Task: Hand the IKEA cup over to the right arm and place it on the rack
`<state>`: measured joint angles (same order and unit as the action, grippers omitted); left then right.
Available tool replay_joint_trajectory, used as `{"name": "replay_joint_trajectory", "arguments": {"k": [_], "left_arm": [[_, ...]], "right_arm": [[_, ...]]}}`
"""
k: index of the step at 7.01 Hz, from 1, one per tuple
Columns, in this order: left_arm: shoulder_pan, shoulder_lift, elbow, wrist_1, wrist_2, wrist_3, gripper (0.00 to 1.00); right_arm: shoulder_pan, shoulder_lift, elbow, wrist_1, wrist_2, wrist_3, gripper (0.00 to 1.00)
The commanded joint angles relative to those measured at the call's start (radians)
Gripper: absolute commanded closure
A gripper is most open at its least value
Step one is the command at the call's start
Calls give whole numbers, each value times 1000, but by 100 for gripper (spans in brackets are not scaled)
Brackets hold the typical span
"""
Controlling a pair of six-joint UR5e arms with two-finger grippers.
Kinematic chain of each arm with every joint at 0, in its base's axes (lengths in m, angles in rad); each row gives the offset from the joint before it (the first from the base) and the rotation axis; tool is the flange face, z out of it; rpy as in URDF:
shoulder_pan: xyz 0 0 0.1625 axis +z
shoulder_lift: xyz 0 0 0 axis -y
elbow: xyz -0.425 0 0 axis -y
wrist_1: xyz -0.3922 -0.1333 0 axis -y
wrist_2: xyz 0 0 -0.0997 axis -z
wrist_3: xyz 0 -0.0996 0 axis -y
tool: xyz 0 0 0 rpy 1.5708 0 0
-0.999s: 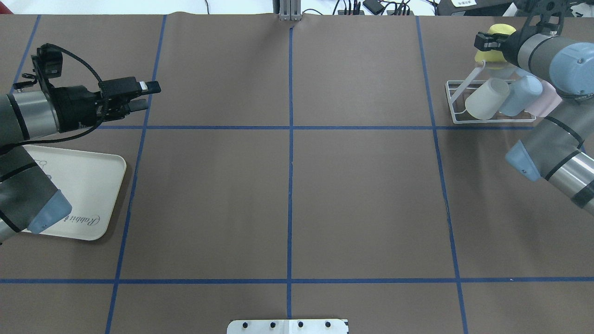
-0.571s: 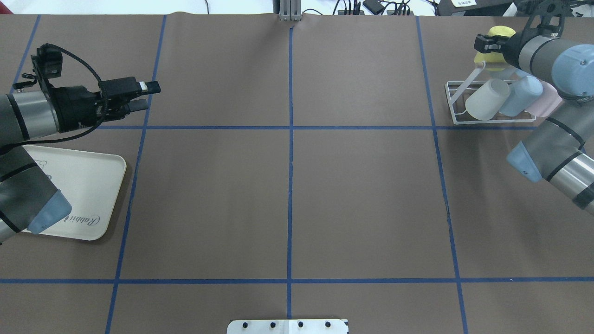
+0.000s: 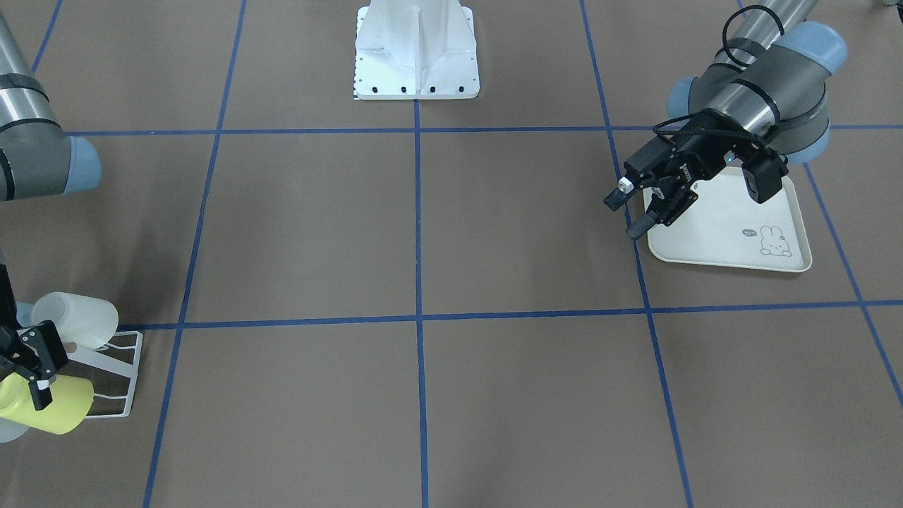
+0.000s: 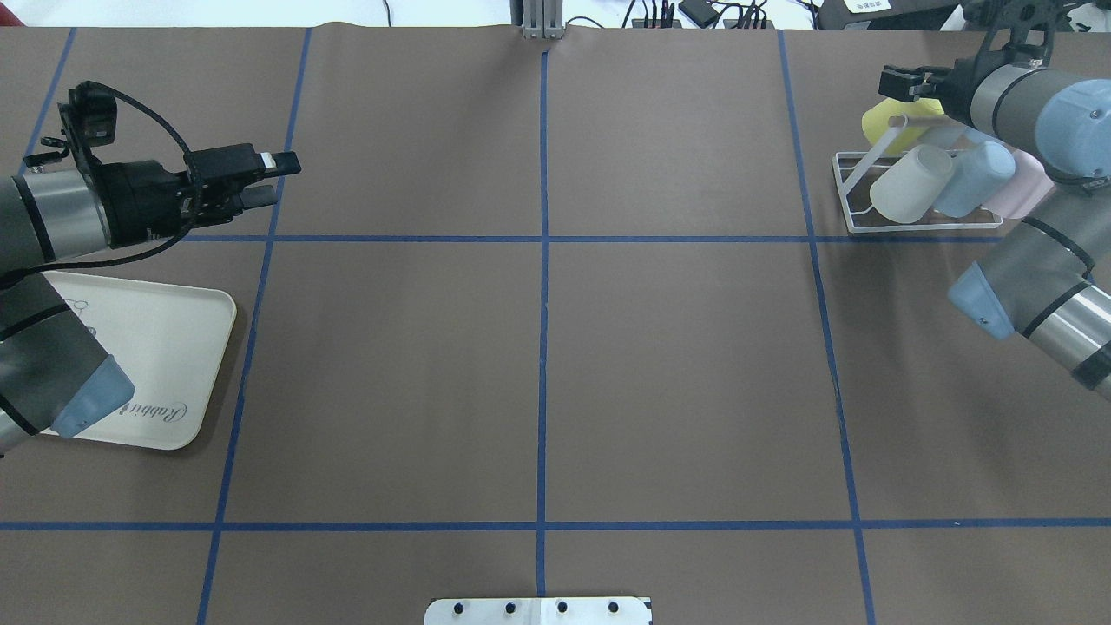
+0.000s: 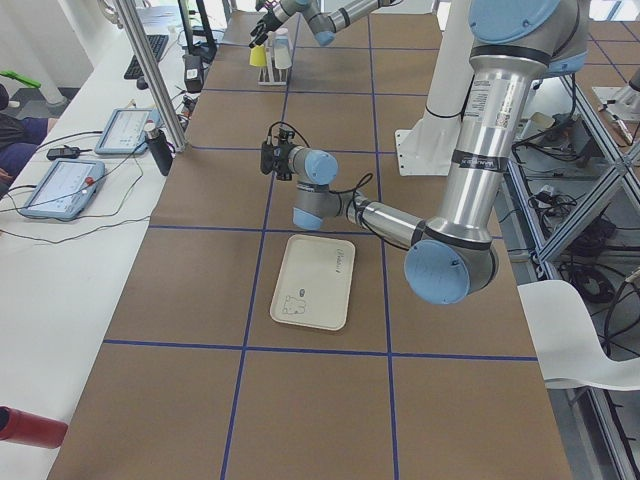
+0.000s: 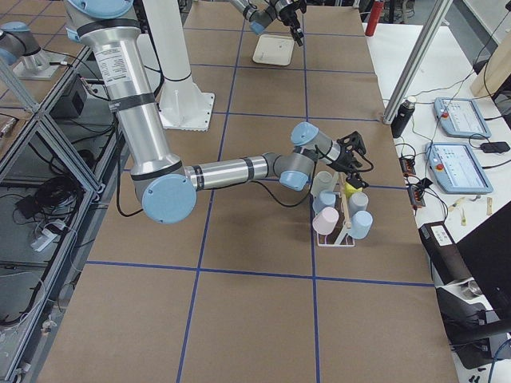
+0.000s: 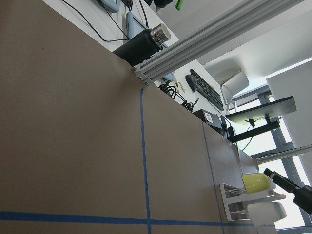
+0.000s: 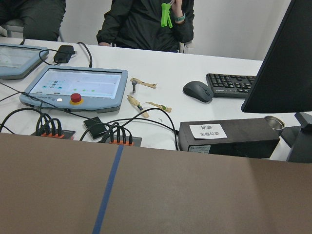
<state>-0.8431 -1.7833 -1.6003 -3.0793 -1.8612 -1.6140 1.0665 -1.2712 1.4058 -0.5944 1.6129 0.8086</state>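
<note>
At upper right of the overhead view, the yellow cup [image 4: 881, 117] lies tipped on the rack [image 4: 924, 228], beside other cups [image 4: 911, 184]. Handover and placement appear complete. The right tool [image 4: 894, 82] sits just beyond it, seemingly spread, pinching nothing. Left tool [image 4: 278, 180], far left: spread, empty. Outstanding: retreat only.
</note>
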Motion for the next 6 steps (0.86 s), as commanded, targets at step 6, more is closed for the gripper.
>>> {"name": "replay_joint_trajectory", "arguments": {"k": [6], "left_arm": [[-480, 238, -76, 425, -395, 1030, 1]], "right_arm": [[430, -207, 202, -555, 646, -666, 0]]}}
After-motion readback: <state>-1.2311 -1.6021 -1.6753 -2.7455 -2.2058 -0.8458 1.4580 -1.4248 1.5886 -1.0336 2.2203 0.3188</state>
